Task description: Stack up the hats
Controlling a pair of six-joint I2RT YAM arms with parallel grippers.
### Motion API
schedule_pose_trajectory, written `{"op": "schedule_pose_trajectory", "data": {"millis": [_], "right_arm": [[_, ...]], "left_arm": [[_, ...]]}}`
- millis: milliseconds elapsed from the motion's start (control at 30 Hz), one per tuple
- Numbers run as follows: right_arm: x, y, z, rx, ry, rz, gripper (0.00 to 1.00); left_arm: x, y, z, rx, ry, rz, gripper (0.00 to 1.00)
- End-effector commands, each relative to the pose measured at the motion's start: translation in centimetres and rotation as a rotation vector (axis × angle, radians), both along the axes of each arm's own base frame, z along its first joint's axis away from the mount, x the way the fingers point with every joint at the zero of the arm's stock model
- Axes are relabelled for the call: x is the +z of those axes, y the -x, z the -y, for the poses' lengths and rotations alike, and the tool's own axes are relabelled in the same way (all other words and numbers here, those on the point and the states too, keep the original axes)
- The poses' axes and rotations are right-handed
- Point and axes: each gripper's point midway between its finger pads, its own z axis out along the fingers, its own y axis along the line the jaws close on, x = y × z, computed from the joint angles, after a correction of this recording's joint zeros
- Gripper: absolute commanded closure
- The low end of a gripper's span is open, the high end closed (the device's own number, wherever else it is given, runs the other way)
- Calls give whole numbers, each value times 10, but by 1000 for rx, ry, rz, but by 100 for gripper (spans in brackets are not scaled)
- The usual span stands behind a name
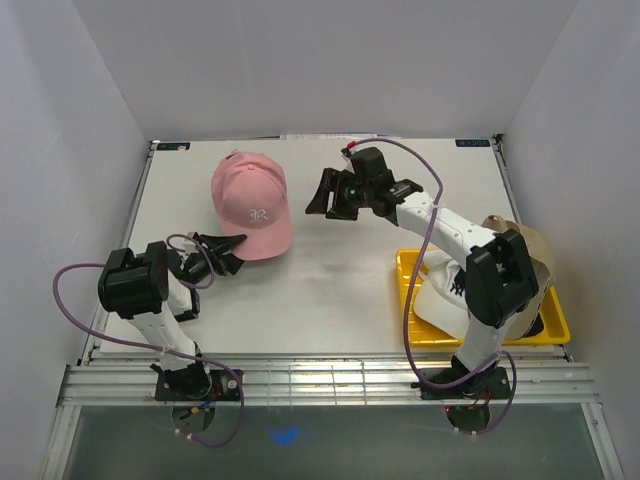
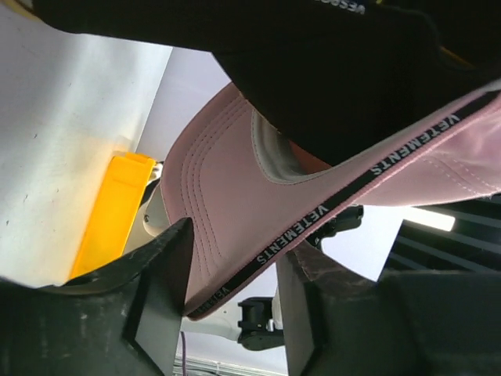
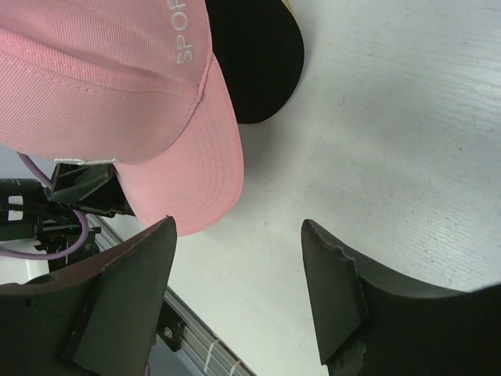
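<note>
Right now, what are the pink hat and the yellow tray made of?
The pink hat looks like woven cloth, maybe cotton. It is matte, with a fine weave and rows of stitching across the brim. The yellow tray looks like moulded plastic. It is smooth and evenly coloured, with stiff straight walls and a raised rim. Looks alone can't settle either for sure.
</note>
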Motion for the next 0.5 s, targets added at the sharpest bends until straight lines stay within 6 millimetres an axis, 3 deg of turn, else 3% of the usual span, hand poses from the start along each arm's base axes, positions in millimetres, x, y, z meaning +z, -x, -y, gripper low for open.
{"op": "schedule_pose_trajectory", "data": {"millis": [0, 233, 467], "right_arm": [[19, -11, -4, 15, 3, 61, 29], [26, -19, -9, 33, 17, 78, 25], [35, -25, -15, 53, 19, 90, 24]], "left_arm": [[29, 14, 5, -50, -49, 204, 43], [29, 22, 9, -95, -100, 213, 36], [8, 22, 10, -130, -210, 120, 30]]}}
